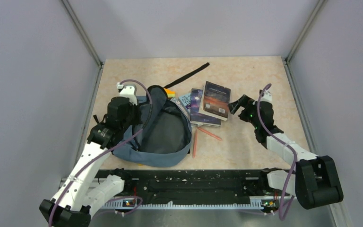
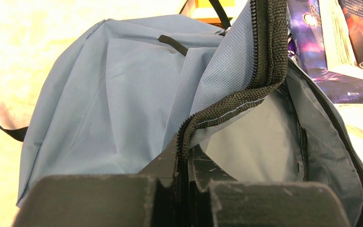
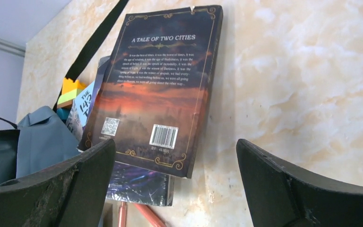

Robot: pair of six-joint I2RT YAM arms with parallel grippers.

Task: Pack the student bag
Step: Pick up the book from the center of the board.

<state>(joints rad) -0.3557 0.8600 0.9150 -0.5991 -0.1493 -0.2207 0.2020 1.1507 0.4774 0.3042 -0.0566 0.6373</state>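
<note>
The student bag (image 1: 163, 135) lies open at the left of the table, slate-blue with a dark lining. My left gripper (image 1: 139, 116) is shut on its black zipper edge (image 2: 246, 94) and holds the flap up; in the left wrist view the trim runs down between the fingertips of that gripper (image 2: 186, 158). My right gripper (image 1: 234, 105) stands open just right of a dark book, "A Tale of Two Cities" (image 3: 160, 85). That gripper (image 3: 176, 146) has nothing between its fingers. The book lies on a purple book (image 3: 137, 182).
A blue booklet (image 1: 185, 99) and yellow-orange blocks (image 1: 170, 93) lie by the bag's top. Two orange pens (image 1: 203, 135) rest on the table below the books. A black strap (image 1: 189, 74) stretches toward the back. Grey walls enclose the table.
</note>
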